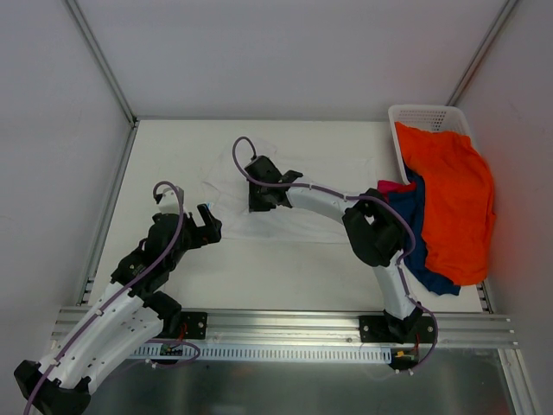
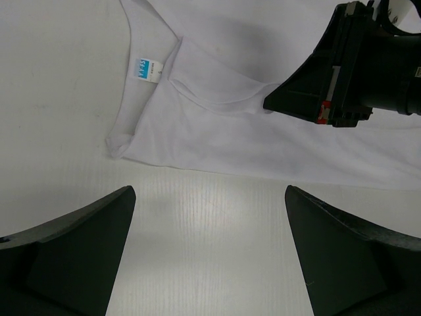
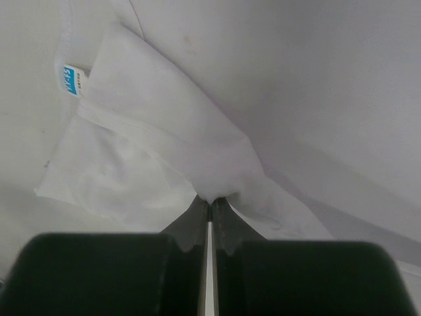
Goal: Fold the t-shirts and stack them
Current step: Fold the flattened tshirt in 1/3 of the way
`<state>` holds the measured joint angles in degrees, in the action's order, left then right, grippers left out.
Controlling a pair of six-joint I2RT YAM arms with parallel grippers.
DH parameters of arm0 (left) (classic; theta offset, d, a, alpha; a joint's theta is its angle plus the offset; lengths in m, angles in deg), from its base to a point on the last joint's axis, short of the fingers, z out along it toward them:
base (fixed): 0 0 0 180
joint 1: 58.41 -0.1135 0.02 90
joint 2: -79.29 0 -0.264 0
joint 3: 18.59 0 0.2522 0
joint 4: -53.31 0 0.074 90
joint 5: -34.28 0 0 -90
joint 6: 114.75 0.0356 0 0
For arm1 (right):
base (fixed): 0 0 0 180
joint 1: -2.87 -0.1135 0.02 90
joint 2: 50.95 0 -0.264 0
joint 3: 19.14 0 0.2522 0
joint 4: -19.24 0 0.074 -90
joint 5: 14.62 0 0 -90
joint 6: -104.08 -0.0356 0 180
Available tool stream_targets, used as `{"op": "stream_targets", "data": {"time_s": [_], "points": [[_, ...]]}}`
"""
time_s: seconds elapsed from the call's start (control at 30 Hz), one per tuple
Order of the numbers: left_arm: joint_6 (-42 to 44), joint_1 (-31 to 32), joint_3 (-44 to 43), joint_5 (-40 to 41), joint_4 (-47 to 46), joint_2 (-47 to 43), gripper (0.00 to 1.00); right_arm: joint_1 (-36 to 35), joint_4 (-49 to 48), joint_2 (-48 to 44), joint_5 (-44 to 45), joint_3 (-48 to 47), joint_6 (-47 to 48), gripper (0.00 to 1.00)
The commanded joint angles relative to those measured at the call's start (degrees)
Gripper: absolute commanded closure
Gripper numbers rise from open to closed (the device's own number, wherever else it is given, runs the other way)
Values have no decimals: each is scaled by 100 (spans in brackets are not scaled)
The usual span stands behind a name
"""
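The white t-shirt (image 1: 302, 186) lies spread on the table's middle; its collar and blue label (image 2: 147, 68) show in the left wrist view. My right gripper (image 1: 259, 201) is shut on a fold of the white t-shirt (image 3: 164, 125), pinched at the fingertips (image 3: 200, 204). My left gripper (image 1: 206, 223) is open and empty over bare table, just near of the shirt's edge (image 2: 217, 141). The orange t-shirt (image 1: 449, 194) drapes out of the basket at right, over the navy t-shirt (image 1: 423, 233). The magenta t-shirt (image 1: 393, 186) peeks out beside them.
The white lattice basket (image 1: 423, 117) stands at the back right corner. A metal rail (image 1: 285, 324) runs along the near edge. Grey walls enclose the table (image 1: 259, 268) on three sides. The right gripper's body (image 2: 355, 66) shows in the left wrist view.
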<state>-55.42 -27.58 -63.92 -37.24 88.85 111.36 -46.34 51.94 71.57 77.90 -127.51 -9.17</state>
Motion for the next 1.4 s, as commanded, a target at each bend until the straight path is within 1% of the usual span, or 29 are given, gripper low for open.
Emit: {"op": "stream_targets", "data": {"time_s": [0.0, 0.27, 0.37, 0.4, 0.47, 0.5, 0.53, 0.57, 0.6, 0.63, 0.67, 0.77, 0.9, 1.1, 1.17, 1.23, 1.27, 1.3, 1.37], "points": [[-52, 72, 46, 103, -86, -26, 1, 52, 242, 61, 257, -409, 110, 100], [-44, 125, 72, 130, -86, -35, 1, 219, 444, 413, 398, -822, 127, 99], [-35, 151, 72, 130, -86, -17, 1, 289, 505, 510, 520, -884, 40, 95], [-35, 151, 72, 130, -78, -17, 1, 289, 523, 527, 564, -875, 13, 89], [-35, 160, 72, 121, -78, 9, 1, 342, 567, 545, 705, -849, -74, 84], [-35, 169, 72, 121, -77, 9, 1, 351, 558, 554, 749, -831, -84, 75], [-35, 169, 72, 103, -77, 18, 1, 368, 602, 562, 819, -840, -101, 72], [-35, 169, 72, 94, -77, 27, 1, 377, 637, 554, 1020, -840, -127, 67], [-35, 178, 72, 94, -77, 36, 1, 386, 663, 545, 1126, -831, -206, 33], [-35, 178, 72, 94, -77, 53, 1, 395, 777, 536, 1267, -831, -268, 14], [-44, 178, 72, 112, -86, 79, 1, 403, 830, 527, 1503, -840, -329, 1], [-70, 178, 90, 164, -95, 176, 1, 439, 848, 492, 1750, -884, -409, 0], [-105, 178, 55, 252, -130, 439, 1, 456, 892, 448, 1962, -1094, -269, 1], [-61, 187, -269, 349, -306, 835, 1, 430, 840, 247, 1594, -1612, 241, 1], [0, 178, -402, 402, -411, 932, 1, 430, 787, 88, 1471, -1788, 618, 1], [35, 187, -630, 428, -438, 1072, 1, 430, 638, -17, 1330, -2218, 1048, 0], [27, 178, -700, 420, -438, 1116, 1, 430, 637, -26, 1390, -2411, 1450, 1], [18, 178, -823, 350, -447, 1160, 1, 439, 629, -35, 1452, -2718, 1637, 0], [-61, 187, -912, 262, -455, 1170, 1, 456, 672, -122, 1628, -2905, 2058, 0]]}}
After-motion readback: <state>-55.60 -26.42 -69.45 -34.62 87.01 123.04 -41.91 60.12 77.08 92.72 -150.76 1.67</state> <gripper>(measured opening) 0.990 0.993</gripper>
